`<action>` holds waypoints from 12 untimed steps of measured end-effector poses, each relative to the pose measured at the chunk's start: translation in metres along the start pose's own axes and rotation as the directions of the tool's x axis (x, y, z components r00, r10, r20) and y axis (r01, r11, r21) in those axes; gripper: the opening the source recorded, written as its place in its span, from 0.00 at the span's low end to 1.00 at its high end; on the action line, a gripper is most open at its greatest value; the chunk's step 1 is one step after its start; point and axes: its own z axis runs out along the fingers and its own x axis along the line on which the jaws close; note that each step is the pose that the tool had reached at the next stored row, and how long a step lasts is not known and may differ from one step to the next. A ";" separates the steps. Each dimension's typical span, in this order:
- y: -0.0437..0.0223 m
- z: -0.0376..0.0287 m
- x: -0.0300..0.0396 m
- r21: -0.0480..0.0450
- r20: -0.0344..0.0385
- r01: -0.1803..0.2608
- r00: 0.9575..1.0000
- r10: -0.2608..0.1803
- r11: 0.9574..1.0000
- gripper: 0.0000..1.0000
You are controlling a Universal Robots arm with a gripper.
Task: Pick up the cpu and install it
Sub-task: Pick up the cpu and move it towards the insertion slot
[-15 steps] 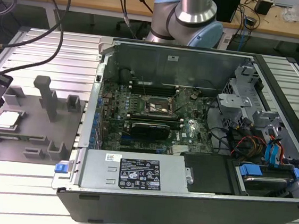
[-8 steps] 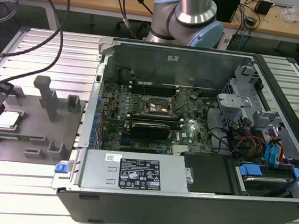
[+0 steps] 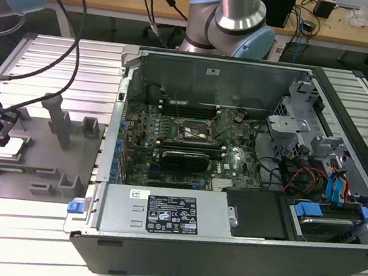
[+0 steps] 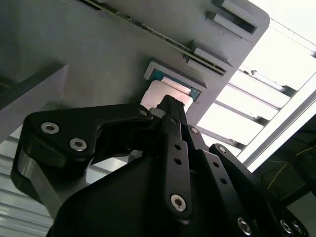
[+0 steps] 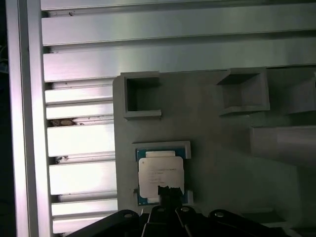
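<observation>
The cpu [image 5: 160, 170], a small flat square chip with a matt silvery-grey metal top and a thin teal-green rim, lies flat in a shallow square nest [image 5: 163, 145] moulded into a smooth grey plastic fixture plate [image 5: 222, 163]. Faint lines of print cross its lid, too small to read. The plate also has raised square pockets and upright blocks, all in the same dull grey. It rests on a ribbed, brushed-aluminium table [image 5: 173, 54].

The black gripper [image 5: 170, 191], made of angular matt links with bright round screw heads, hangs right over the chip. In both wrist views its tip overlaps one edge of the lid (whether it touches cannot be told). The jaws are clenched.

In the exterior view, the gripper [image 3: 0, 133] and cpu [image 3: 8, 147] sit at the view's far left, well apart from the open dark sheet-metal computer case [image 3: 224, 254]. Inside the case, a square black socket with a metal frame [image 3: 194, 134] sits on a green motherboard [image 3: 234, 160]. A black rectangular label [image 3: 171, 214] on a silver box carries dense white print and small symbols.
</observation>
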 end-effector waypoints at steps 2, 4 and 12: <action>0.0006 0.0036 0.0002 0.000 0.000 0.000 1.000 0.000 1.000 0.11; 0.0018 0.0061 0.0010 -0.001 0.000 0.000 1.000 0.000 1.000 0.11; 0.0069 0.0125 0.0046 -0.002 0.000 0.000 1.000 0.000 1.000 0.11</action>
